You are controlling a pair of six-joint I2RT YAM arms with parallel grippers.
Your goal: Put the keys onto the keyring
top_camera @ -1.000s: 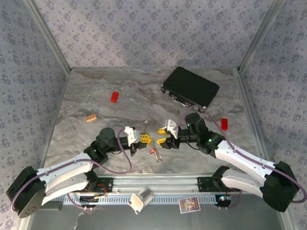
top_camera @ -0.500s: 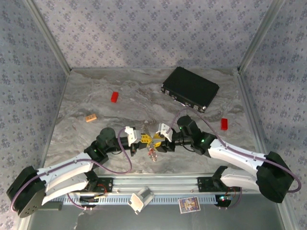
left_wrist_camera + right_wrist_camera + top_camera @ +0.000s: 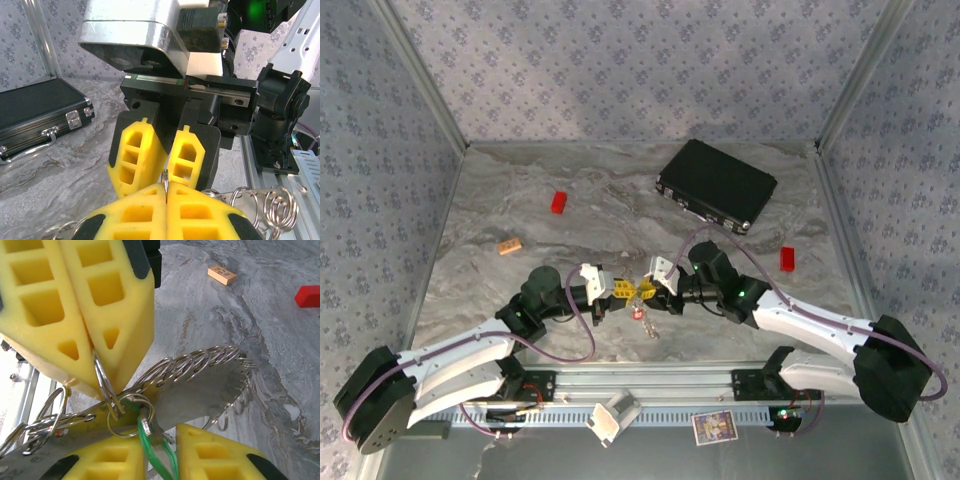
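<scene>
At the table's front centre my left gripper (image 3: 623, 291) and right gripper (image 3: 648, 291) meet tip to tip. My left gripper (image 3: 166, 192) is shut on the keyring (image 3: 165, 179), a thin silver split ring standing edge-on between its yellow pads. In the right wrist view that keyring (image 3: 102, 380) hangs from the left fingers (image 3: 75, 300). A smaller ring links it to the green key (image 3: 150, 447). My right gripper (image 3: 161, 440) has its jaws drawn in on the green key. A red key (image 3: 638, 312) dangles below both grippers.
A flat metal plate (image 3: 210, 385) carrying several more rings hangs in the same bunch. A black case (image 3: 717, 185) lies at the back right. Red blocks (image 3: 559, 202) (image 3: 787, 259) and a tan block (image 3: 509, 245) lie on the marble table (image 3: 520, 180).
My right gripper has moved left to meet the left gripper, and its jaws have narrowed around the green key. The left arm has held still with the ring.
</scene>
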